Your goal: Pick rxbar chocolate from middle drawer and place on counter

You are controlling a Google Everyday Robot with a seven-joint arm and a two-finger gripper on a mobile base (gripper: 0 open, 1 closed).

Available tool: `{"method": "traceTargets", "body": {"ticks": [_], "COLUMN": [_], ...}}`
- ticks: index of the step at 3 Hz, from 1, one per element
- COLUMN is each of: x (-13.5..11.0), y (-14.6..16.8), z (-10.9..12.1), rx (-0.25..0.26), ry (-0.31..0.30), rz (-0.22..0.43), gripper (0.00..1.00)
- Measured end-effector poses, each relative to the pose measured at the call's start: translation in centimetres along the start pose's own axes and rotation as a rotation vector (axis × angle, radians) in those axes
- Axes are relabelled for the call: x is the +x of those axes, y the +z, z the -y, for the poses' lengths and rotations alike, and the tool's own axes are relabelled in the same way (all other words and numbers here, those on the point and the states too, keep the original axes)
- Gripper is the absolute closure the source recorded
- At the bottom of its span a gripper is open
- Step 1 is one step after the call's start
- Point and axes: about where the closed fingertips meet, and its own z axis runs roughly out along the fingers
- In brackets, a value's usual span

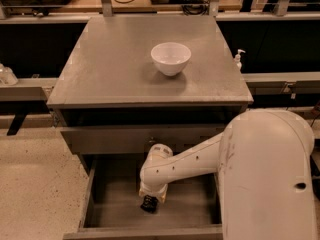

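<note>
The middle drawer (187, 209) is pulled open below the counter (115, 69), and its grey floor shows. My white arm reaches in from the right and bends down into it. My gripper (149, 203) points down at the left middle of the drawer floor, its dark tip at or just above the floor. I see no rxbar chocolate apart from that dark tip. I cannot tell whether the bar is under or in the gripper.
A white bowl (171, 58) stands on the counter, right of centre. The shut upper drawer front (107, 139) with a small knob hangs just above the arm's wrist. A small pump bottle (238, 59) stands behind the counter's right edge. Speckled floor lies to the left.
</note>
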Motion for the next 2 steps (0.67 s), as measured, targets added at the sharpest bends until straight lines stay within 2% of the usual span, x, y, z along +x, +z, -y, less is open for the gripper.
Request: {"method": "traceTargets", "body": {"ticks": [1, 2], "x": [0.2, 0.4], "y": [0.9, 2.2], "z": [-0.2, -0.3], "rx": [-0.031, -0.070], "ry": [0.017, 0.028], "rz": [-0.009, -0.011], "gripper": [0.00, 0.00]}}
